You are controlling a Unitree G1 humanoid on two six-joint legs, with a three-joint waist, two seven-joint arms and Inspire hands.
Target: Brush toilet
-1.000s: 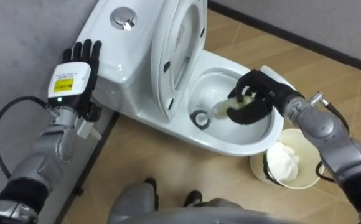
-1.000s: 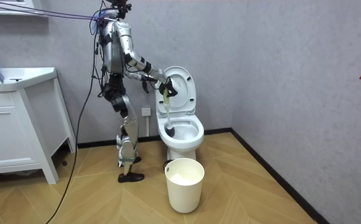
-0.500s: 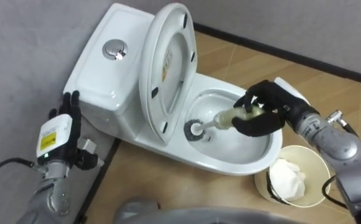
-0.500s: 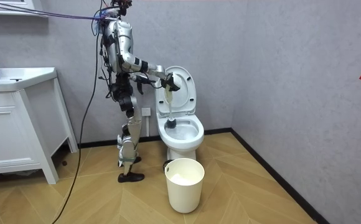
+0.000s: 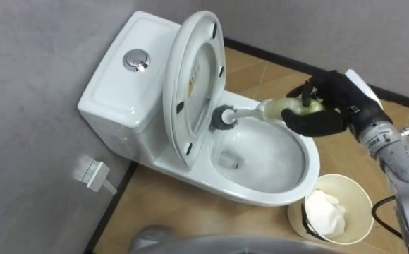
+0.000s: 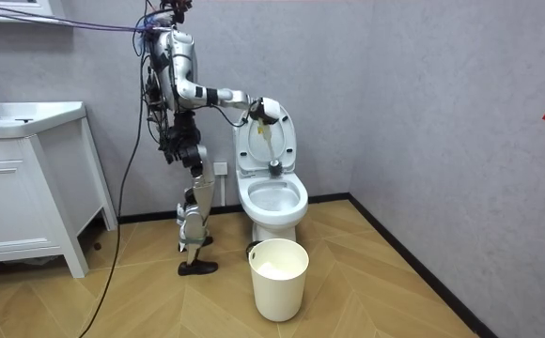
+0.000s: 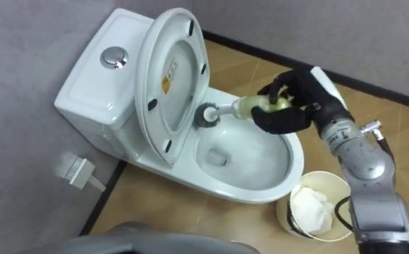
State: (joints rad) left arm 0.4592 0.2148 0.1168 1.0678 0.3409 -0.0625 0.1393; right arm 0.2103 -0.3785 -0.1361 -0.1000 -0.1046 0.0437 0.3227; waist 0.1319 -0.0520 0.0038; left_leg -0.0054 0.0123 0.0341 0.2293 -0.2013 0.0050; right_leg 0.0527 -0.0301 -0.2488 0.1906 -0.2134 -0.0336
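Observation:
The white toilet [image 5: 275, 190] stands with seat and lid [image 5: 190, 77] tipped up against the tank [image 5: 120, 92]. My right hand [image 5: 324, 107], in a black glove, is shut on the pale green handle of the toilet brush [image 5: 278, 108]. The brush's dark round head [image 5: 223, 118] is up above the back of the bowl, in front of the raised seat's lower part and touching or nearly touching it. A little water lies at the bowl's bottom [image 7: 215, 159]. In the room view I stand at the toilet's [image 6: 272, 197] left side with my right arm stretched over it and the brush [image 6: 273, 155] hanging from my hand [image 6: 267, 110].
A cream waste bin [image 5: 356, 201] with white crumpled paper inside stands on the wood floor just right of the bowl, also as the bin [image 6: 278, 278] in the room view. A small white wall fitting [image 5: 93, 173] sits left of the toilet base. A white cabinet [image 6: 28, 197] stands behind me.
My right hand has raised the brush out of the bowl to above the back rim, in front of the raised seat. My left hand has dropped out of the eye views, which have shifted.

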